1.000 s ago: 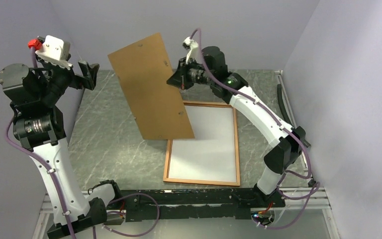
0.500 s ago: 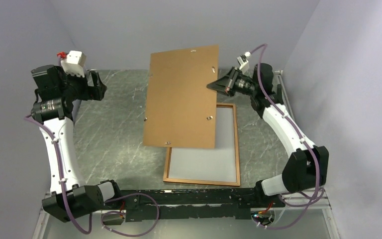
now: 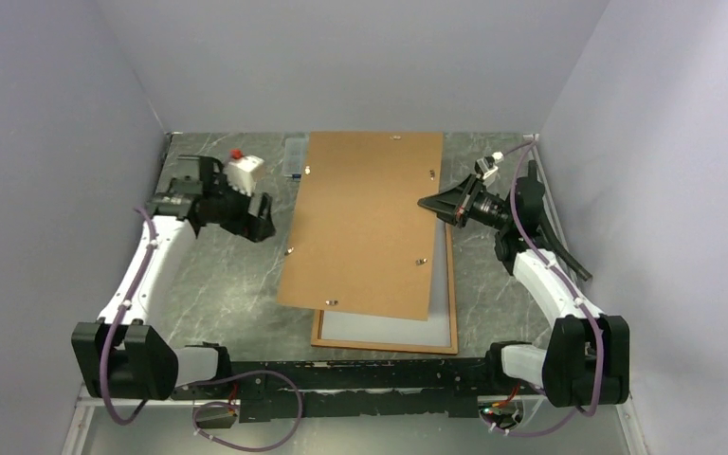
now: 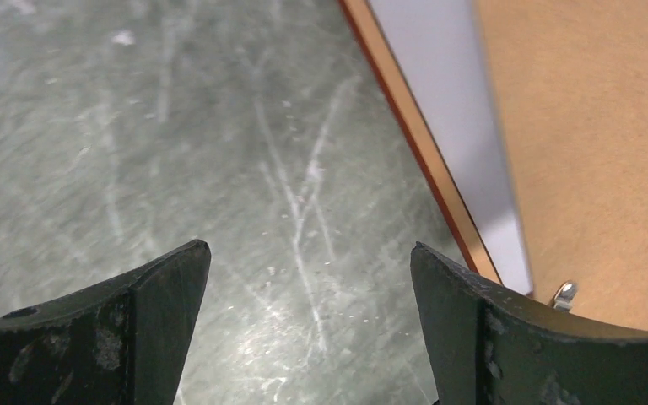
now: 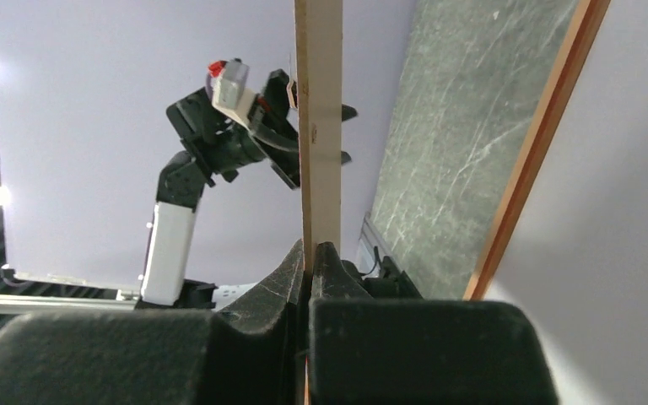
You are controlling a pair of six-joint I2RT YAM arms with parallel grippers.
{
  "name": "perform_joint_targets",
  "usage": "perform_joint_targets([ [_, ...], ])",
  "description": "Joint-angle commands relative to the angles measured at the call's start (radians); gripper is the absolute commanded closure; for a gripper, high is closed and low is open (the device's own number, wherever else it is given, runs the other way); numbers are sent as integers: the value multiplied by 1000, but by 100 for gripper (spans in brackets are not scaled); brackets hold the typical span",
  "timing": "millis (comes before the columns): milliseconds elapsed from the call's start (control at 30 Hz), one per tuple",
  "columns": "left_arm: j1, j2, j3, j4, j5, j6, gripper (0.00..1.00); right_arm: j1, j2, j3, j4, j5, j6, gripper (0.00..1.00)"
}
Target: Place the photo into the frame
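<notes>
The frame (image 3: 387, 347) lies flat on the table, wood-coloured back up. A white sheet (image 3: 379, 329) fills it, seemingly the photo's plain white back; no print side shows. My right gripper (image 3: 435, 206) is shut on the right edge of the brown backing board (image 3: 365, 223) and holds it nearly flat over most of the frame. The right wrist view shows the board edge-on (image 5: 319, 126) between the closed fingers (image 5: 312, 253), with the frame border (image 5: 540, 143) beside it. My left gripper (image 3: 263, 216) is open and empty left of the board, over bare table (image 4: 308, 278), near the frame's left edge (image 4: 426, 160).
A small clear plastic box (image 3: 296, 154) sits at the back, partly behind the board. Grey walls close in the table on the left, back and right. The grey marbled table top (image 3: 218, 275) shows left of the frame.
My right gripper has swung the backing board down from a raised tilt to nearly flat over the frame. My left arm has come down and in toward the board's left side.
</notes>
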Motion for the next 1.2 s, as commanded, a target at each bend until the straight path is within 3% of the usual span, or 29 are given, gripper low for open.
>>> perform_joint_targets([
  [0, -134, -2, -37, 64, -124, 8, 6, -3, -16, -12, 247, -20, 136, 100],
  [200, -210, 0, -60, 87, -172, 0, 6, -3, 4, -55, 309, 27, 188, 100],
  [467, -285, -12, -82, 90, -245, 7, 6, -33, -36, -63, 117, 114, 71, 100],
  [633, -285, -6, -98, 71, -300, -1, 6, -132, -41, -59, 18, 36, 5, 100],
  [733, -284, 0, -94, 91, -334, 3, 6, -157, -52, -25, -139, -16, -139, 100],
  [867, -284, 47, -60, 94, -333, -4, 6, -172, -53, 83, -575, -13, -443, 100],
  [1000, -282, 109, -42, 110, -333, -5, 6, -211, -60, 94, -720, -28, -565, 100],
  [1167, -279, 176, -51, 160, -333, 3, 6, -222, -55, 74, -786, -22, -633, 100],
])
